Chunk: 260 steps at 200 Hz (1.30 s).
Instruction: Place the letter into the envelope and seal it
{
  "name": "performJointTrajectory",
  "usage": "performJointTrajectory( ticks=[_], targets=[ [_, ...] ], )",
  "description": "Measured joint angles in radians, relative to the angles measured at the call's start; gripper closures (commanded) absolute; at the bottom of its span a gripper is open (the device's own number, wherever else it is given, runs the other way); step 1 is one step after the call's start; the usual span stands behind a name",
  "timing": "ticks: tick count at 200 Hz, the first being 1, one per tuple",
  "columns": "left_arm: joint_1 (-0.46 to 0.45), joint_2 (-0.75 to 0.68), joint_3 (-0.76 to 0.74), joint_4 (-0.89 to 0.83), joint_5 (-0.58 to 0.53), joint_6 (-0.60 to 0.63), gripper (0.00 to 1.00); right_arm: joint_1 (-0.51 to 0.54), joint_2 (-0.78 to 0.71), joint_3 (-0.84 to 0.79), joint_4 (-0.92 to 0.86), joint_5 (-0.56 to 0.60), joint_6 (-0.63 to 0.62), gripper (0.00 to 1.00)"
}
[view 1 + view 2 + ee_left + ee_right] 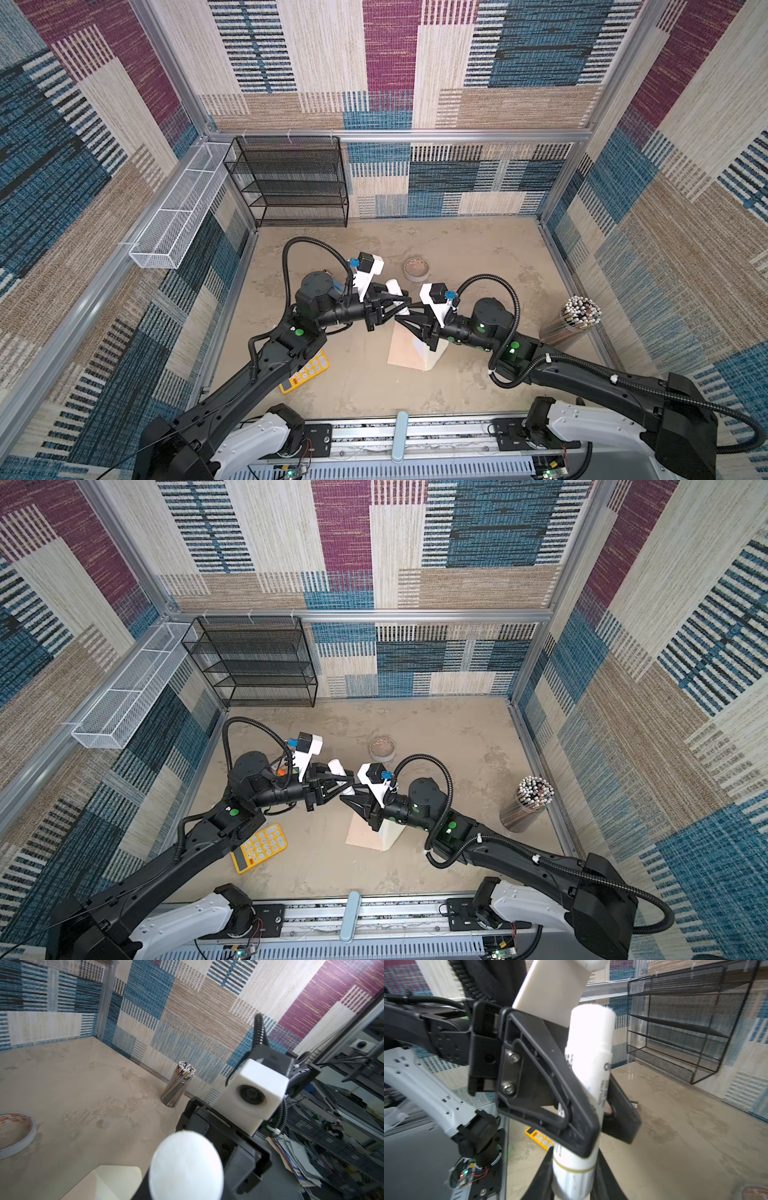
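Envelope (405, 349) lies flat on bench (353, 395), cream flap (432, 359) open, below right jaws. Letter not visible; poss. inside, cannot tell. Left jaws clamp glue stick (589, 1059) at barrel, right jaws at cap end. Envelope: thin, light, floppy, prob. slides. Pin body, lift flap by edge.

Finding: a robotics laboratory test cell. A mottled tabletop (353, 386) is enclosed by an aluminium profile frame (399, 135) lined with patchwork fabric panels (457, 62). Arm bases (257, 436) are bolted to a mounting rail (449, 434) at the near edge, where bare circuit boards (293, 471) are exposed. Cluttered equipment shelving (342, 1126) is seen outside the enclosure.
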State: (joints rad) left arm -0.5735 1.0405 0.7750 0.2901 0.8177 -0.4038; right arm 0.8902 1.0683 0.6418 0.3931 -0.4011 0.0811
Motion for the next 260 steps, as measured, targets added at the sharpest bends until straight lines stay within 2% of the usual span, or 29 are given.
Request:
performJointTrajectory(
  ticks=[33,71,77,87,111,127,141,176,225,260],
  targets=[
    [0.0,0.002,0.002,-0.018,0.078,0.01,1.0,-0.057,0.002,-0.007,-0.002,-0.187,0.054,0.91],
    [0.0,-0.005,0.001,-0.047,0.097,0.014,1.0,-0.074,0.019,-0.009,0.005,-0.262,0.065,0.86],
    [0.0,-0.007,0.001,-0.052,0.097,0.016,1.0,-0.074,0.02,-0.009,0.005,-0.263,0.062,0.83],
    [0.001,-0.008,0.001,-0.055,0.097,0.018,1.0,-0.074,0.022,-0.009,0.005,-0.264,0.055,0.68],
    [0.006,-0.017,0.001,-0.085,0.06,0.02,1.0,-0.076,0.02,-0.021,0.005,-0.259,0.003,0.42],
    [0.013,-0.022,0.002,-0.101,-0.024,0.017,1.0,-0.078,0.014,-0.045,0.01,-0.198,-0.039,0.38],
    [0.016,-0.016,0.015,-0.132,-0.09,0.007,0.94,-0.078,0.0,-0.095,0.037,-0.134,-0.064,0.37],
    [0.051,0.055,0.064,-0.137,-0.238,-0.107,0.95,-0.049,-0.068,-0.315,0.263,0.085,-0.11,0.32],
    [0.054,0.171,0.074,-0.081,-0.29,-0.333,0.98,0.027,-0.001,-0.344,0.555,0.333,-0.195,0.25],
    [0.053,0.214,0.051,0.0,-0.288,-0.485,0.98,0.031,0.124,-0.32,0.69,0.43,-0.225,0.23]
  ],
)
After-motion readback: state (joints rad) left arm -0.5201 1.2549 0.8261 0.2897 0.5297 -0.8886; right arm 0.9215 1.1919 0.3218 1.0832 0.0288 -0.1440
